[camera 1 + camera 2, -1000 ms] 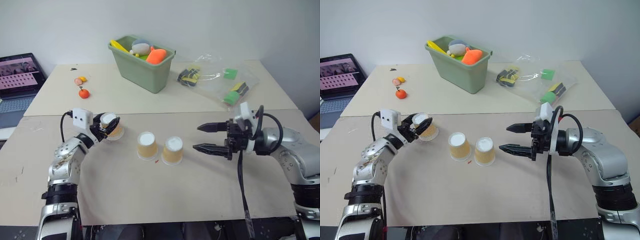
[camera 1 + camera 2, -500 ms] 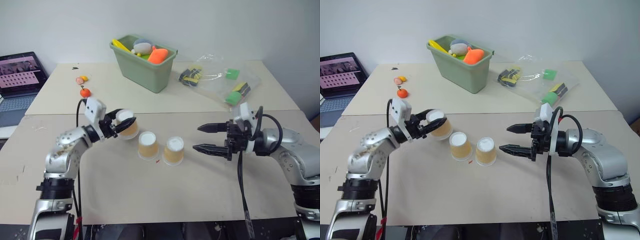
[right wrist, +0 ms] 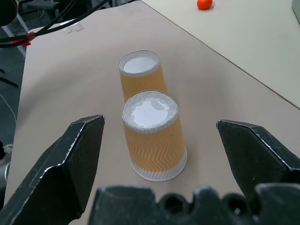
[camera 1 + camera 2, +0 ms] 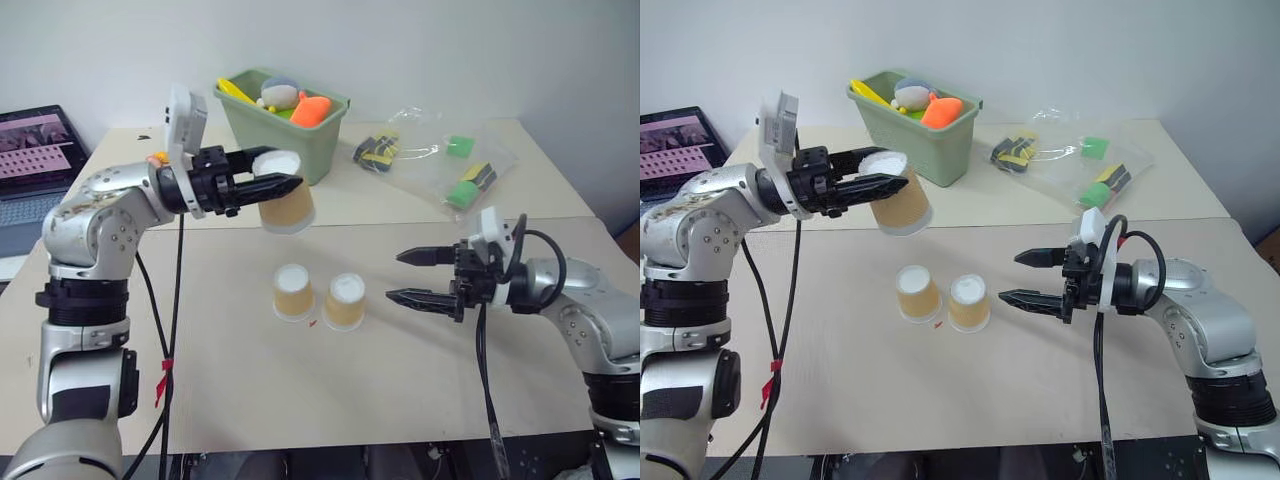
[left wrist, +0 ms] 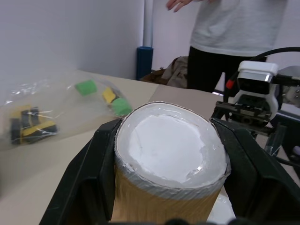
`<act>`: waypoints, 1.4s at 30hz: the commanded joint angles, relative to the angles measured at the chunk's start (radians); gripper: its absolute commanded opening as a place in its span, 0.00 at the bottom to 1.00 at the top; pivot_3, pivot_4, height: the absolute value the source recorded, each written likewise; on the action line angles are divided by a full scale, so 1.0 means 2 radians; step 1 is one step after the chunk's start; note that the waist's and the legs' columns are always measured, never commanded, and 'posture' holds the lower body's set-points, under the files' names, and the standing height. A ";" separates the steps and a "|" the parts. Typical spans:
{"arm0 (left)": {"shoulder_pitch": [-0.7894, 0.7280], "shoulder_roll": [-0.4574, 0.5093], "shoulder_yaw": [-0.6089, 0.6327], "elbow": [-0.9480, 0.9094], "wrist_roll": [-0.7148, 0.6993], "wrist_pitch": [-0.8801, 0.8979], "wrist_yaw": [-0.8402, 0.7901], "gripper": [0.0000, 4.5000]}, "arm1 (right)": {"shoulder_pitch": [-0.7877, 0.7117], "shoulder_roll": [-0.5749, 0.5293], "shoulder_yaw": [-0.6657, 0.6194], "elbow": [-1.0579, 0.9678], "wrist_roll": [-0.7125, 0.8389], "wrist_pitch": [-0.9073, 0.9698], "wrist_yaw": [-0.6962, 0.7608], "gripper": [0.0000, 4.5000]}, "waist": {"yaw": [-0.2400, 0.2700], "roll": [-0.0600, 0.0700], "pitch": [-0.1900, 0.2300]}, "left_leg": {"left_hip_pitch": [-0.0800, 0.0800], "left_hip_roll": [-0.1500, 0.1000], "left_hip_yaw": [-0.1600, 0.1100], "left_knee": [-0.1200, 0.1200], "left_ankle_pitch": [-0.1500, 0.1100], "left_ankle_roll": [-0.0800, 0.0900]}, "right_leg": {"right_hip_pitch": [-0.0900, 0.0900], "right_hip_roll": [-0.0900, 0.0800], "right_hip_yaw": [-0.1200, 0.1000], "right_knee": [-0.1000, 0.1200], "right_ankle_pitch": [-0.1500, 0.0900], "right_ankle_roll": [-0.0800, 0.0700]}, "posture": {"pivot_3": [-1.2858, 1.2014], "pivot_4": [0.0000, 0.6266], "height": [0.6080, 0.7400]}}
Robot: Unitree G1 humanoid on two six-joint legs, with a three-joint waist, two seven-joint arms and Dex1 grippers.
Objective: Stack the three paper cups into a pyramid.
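So closest to me, two of the paper cups [image 4: 294, 292] [image 4: 345, 300] sit upside down, side by side and nearly touching, on the tan table [image 4: 330, 400], with my right gripper [image 4: 412, 277] hanging wide open and empty just to their right. My left gripper [image 4: 272, 186] is clamped tight on the third cup [image 4: 285, 205], base up, held in the air above and behind the pair. Farther back there's the green bin [image 4: 283, 122] of toys and a plastic bag [image 4: 440, 165].
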 commanded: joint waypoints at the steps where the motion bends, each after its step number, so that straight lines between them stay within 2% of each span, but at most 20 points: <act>1: 0.009 -0.007 -0.033 -0.045 -0.015 0.017 -0.028 0.57 | 0.004 -0.007 -0.024 -0.024 0.011 -0.005 -0.005 1.00 | 0.001 0.000 0.000 | 0.000 0.000 0.000 0.000 0.000 0.000 | 0.000 0.000 0.000 0.000 0.000 0.000 | 0.52 0.24 1.00; 20: 0.077 -0.016 -0.080 -0.095 0.019 0.000 -0.037 0.57 | 0.014 -0.005 -0.030 -0.032 0.015 -0.003 -0.016 1.00 | 0.002 0.000 0.000 | -0.001 0.000 0.000 0.001 0.000 0.000 | 0.000 0.000 0.000 0.000 0.000 0.000 | 0.52 0.24 1.00; 42: 0.044 -0.024 -0.076 -0.066 0.034 -0.018 -0.041 0.57 | 0.007 -0.001 -0.026 -0.023 0.013 -0.006 -0.016 1.00 | 0.003 0.000 0.000 | -0.001 0.000 0.000 0.001 0.000 0.000 | 0.000 0.000 0.000 0.000 0.000 0.000 | 0.52 0.24 1.00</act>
